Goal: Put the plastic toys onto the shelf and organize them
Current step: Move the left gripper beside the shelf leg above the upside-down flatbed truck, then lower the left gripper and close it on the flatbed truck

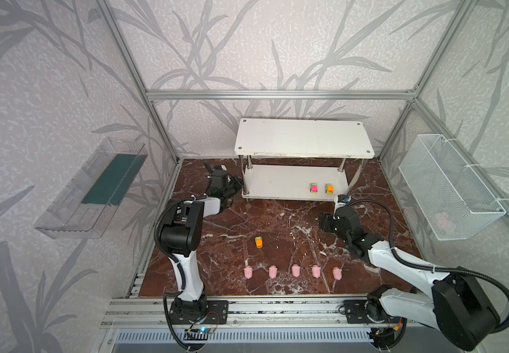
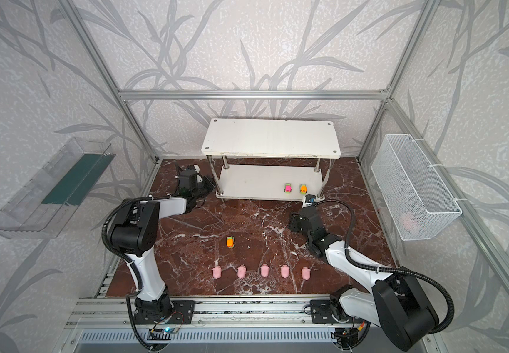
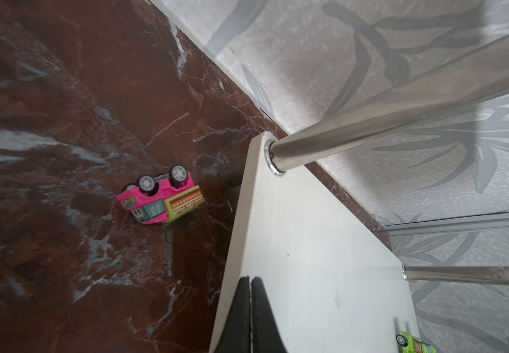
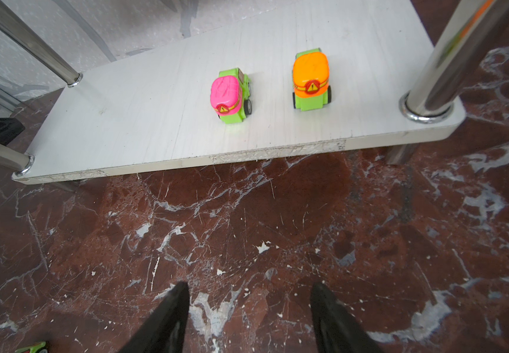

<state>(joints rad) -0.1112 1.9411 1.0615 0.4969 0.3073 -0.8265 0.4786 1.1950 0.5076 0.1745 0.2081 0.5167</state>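
The white two-tier shelf [image 1: 302,137] stands at the back. On its lower tier [image 4: 155,107] sit a pink-topped car [image 4: 230,94] and an orange-topped car [image 4: 310,81], both upright. Another orange car [image 1: 258,242] rests on the marble floor. Several pink pigs [image 1: 295,270] stand in a row near the front. My left gripper [image 3: 250,279] is shut and empty over the lower tier's left end [image 3: 308,244]. A pink car [image 3: 160,198] lies overturned on the floor beside that end. My right gripper [image 4: 248,293] hangs open over the floor in front of the shelf.
A clear plastic tray [image 1: 91,189] hangs on the left wall. On the right wall is a white wire basket [image 1: 448,186] with something pink inside. Chrome posts [image 3: 399,107] stand at the shelf's corners. A metal frame edges the marble floor [image 1: 293,220].
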